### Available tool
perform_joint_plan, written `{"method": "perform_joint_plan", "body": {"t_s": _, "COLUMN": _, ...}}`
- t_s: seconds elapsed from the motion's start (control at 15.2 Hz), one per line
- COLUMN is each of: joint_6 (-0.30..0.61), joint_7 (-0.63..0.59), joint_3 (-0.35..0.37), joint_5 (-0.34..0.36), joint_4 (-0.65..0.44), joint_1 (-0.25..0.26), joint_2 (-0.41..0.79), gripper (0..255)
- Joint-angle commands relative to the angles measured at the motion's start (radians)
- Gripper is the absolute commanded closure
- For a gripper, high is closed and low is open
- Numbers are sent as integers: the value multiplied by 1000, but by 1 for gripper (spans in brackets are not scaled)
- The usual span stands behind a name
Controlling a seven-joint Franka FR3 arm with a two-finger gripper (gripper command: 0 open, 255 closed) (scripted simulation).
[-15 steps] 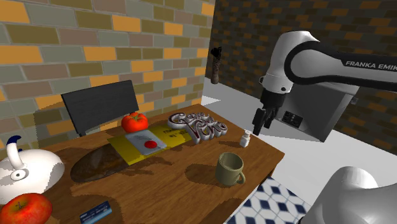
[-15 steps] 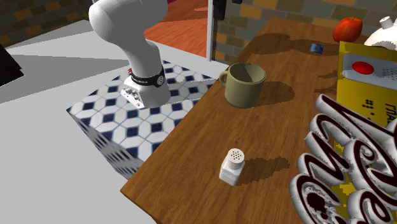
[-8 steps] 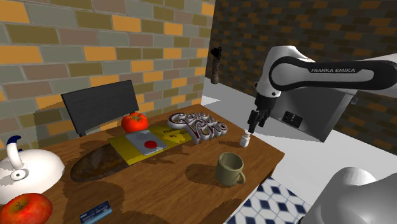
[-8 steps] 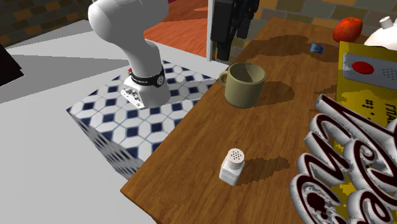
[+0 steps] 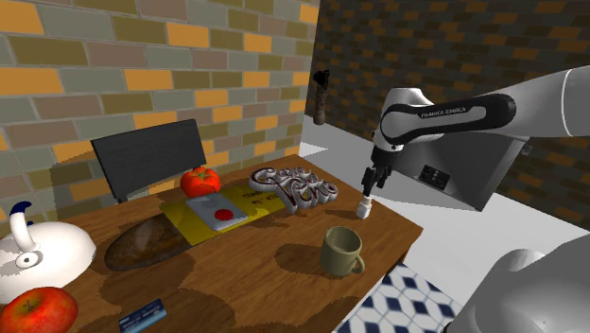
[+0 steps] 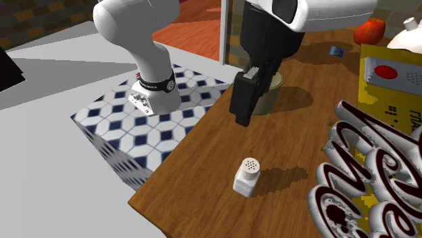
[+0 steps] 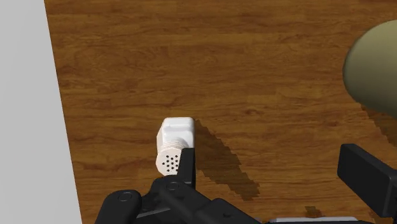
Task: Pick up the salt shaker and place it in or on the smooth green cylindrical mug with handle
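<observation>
The small white salt shaker [image 5: 363, 208] [image 6: 247, 176] [image 7: 173, 145] stands upright near the wooden table's edge [image 6: 177, 157]. The olive-green mug with handle [image 5: 341, 251] [image 7: 376, 69] sits upright farther along the table; in the second exterior view the mug [image 6: 274, 94] is mostly hidden behind the hand. My black gripper [image 5: 369, 184] [image 6: 241, 119] [image 7: 277, 173] hangs open a little above the shaker, holding nothing. In the wrist view one finger [image 7: 186, 164] overlaps the shaker's side, and the other finger [image 7: 368, 179] stands far apart on the mug's side.
A silver lettered ornament [image 5: 293, 184] [image 6: 368, 172] lies close behind the shaker. A yellow box with a red button [image 5: 216, 213], a tomato [image 5: 199, 180], a bread loaf [image 5: 147, 243], a white kettle [image 5: 38, 251] and an apple [image 5: 36, 310] fill the table. The tiled stand [image 6: 138, 138] borders it.
The arm has swung down and toward the shaker. In the second exterior view the gripper has dropped in front of the mug. Shaker and mug have not moved.
</observation>
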State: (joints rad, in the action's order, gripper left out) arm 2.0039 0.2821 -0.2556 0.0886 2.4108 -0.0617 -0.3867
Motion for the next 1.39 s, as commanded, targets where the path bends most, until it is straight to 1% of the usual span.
{"method": "perform_joint_plan", "body": {"t_s": 0.0, "joint_6": 43, "joint_7": 37, "joint_3": -29, "joint_5": 1, "joint_4": -29, "joint_1": -7, "joint_2": 66, "gripper": 0}}
{"method": "perform_joint_plan", "body": {"t_s": 0.33, "joint_6": 130, "joint_7": 123, "joint_3": -85, "joint_5": -27, "joint_4": -115, "joint_1": -19, "joint_2": 233, "gripper": 0}}
{"method": "perform_joint_plan", "body": {"t_s": 0.86, "joint_6": 236, "joint_7": 137, "joint_3": -92, "joint_5": -44, "joint_4": -60, "joint_1": -19, "joint_2": 286, "gripper": 0}}
{"method": "perform_joint_plan", "body": {"t_s": 1.32, "joint_6": 236, "joint_7": 137, "joint_3": -92, "joint_5": -44, "joint_4": -60, "joint_1": -19, "joint_2": 286, "gripper": 0}}
